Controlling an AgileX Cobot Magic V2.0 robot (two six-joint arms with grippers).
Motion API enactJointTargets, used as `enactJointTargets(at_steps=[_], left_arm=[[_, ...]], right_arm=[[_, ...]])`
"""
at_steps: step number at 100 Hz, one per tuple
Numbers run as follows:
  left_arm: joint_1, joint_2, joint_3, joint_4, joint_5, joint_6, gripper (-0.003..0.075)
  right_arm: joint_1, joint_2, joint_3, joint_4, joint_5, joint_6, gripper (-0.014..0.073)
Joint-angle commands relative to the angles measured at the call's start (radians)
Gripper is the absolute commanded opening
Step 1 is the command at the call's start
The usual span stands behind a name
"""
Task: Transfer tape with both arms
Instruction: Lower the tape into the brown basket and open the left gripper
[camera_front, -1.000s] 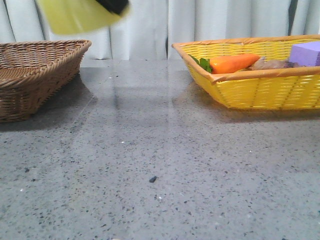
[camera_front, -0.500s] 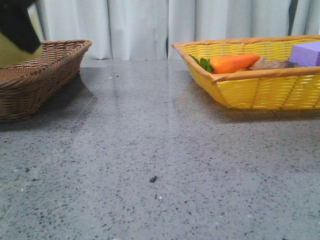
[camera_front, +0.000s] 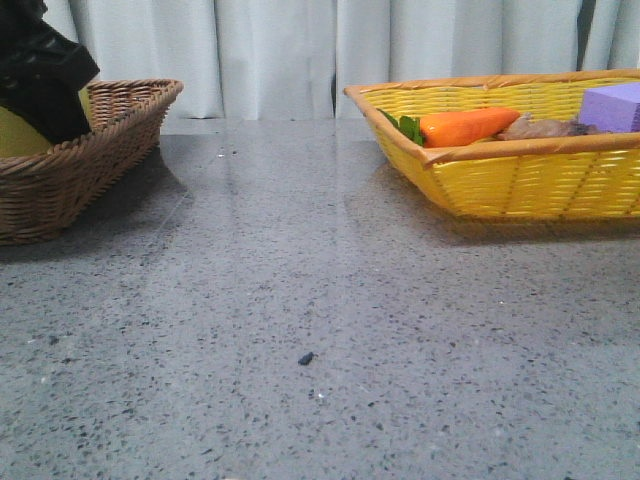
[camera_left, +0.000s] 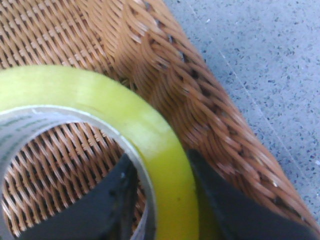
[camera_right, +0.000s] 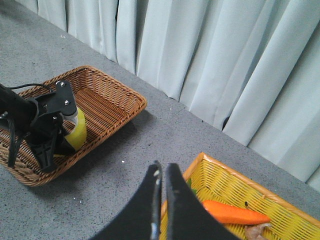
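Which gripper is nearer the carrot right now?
Right. The right gripper hangs shut above the yellow basket holding the carrot; the left gripper holds the tape inside the brown basket.

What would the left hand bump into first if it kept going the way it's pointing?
Probably the woven floor of the brown basket. The left hand grips the tape and points into the basket, whose weave shows through the roll's hole. How near it is cannot be told.

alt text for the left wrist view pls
The left end effector grips the wall of the yellow tape, one finger inside the core and one outside, above the brown wicker basket. Grey speckled table lies beyond the rim.
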Motion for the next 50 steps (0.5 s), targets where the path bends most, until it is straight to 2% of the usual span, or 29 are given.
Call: enactJointTargets(at_steps=[1,10,33,42,50], left_arm=[[0.011,-0.039,-0.032,-0.001,-0.069,0.007,0.0239],[0.022,-0.043,-0.032,-0.003,-0.062,0.007,0.03],[0.07,-0.116,-0.032,-0.022,-0.064,-0.006,0.03],[0.072,-0.189,-0.032,-0.033,-0.076,-0.006,0.0277],[0.072,-0.271,-0.032,-0.102,-0.098,-0.006,0.0222]], right_arm=[[0.001,-0.022,-0.02,-0.014,-0.069,-0.007,-0.0073],[0.001,-0.022,-0.02,-0.014,-0.069,-0.007,-0.0073],[0.001,-0.022,-0.016,-0.014,-0.075,-0.007,-0.0072],[0.001,-0.039,0.006,-0.014,-0.098,-0.007,-0.0071],[0.001,-0.072,0.064,-0.014,-0.131,-0.007,-0.0062]])
